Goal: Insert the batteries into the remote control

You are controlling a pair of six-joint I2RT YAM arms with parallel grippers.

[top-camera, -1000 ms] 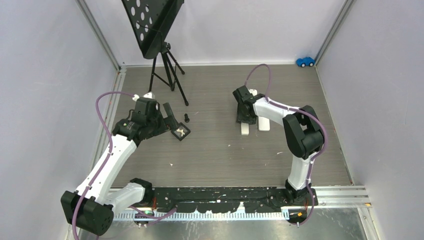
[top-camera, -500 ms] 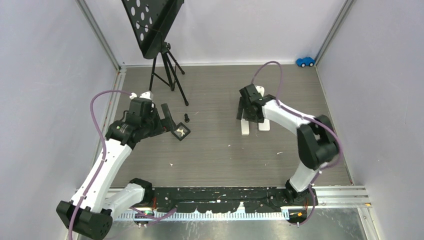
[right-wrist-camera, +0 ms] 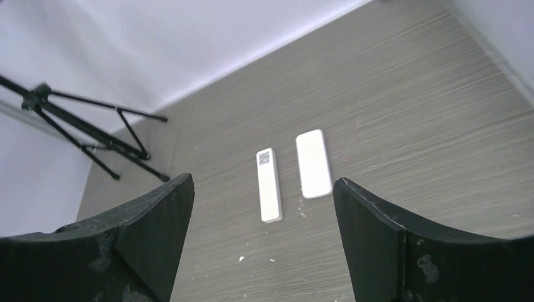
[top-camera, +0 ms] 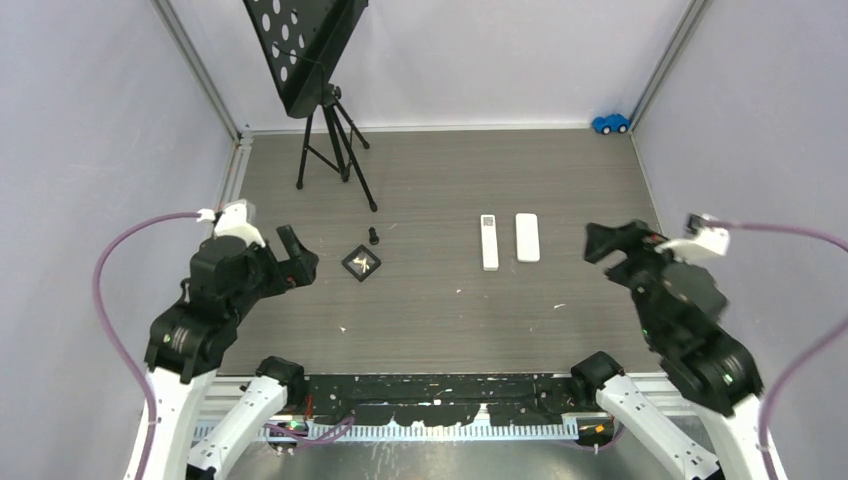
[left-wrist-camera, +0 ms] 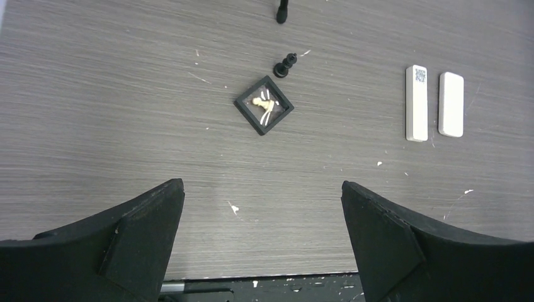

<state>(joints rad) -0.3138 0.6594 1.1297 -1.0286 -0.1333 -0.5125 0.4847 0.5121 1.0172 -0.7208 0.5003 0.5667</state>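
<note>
The remote control (top-camera: 489,242) is a long narrow white bar with a dark label at its far end, lying flat mid-table; it also shows in the wrist views (left-wrist-camera: 416,102) (right-wrist-camera: 268,185). A shorter, wider white piece (top-camera: 527,237) lies just to its right. No batteries can be made out; a tiny dark piece (top-camera: 375,236) sits beyond the black square tray (top-camera: 361,264), too small to name. My left gripper (top-camera: 297,254) hangs open and empty, near-left of the tray. My right gripper (top-camera: 603,246) is open and empty, right of the white pieces.
A black music stand on a tripod (top-camera: 330,130) stands at the back left, one foot (left-wrist-camera: 283,11) reaching toward the tray. A blue toy car (top-camera: 610,123) sits in the far right corner. Grey walls close in both sides; a black rail (top-camera: 440,388) runs along the near edge.
The right gripper has left the remote, opened wide and moved up and to the right. The left arm has drawn back from the tray, still open.
</note>
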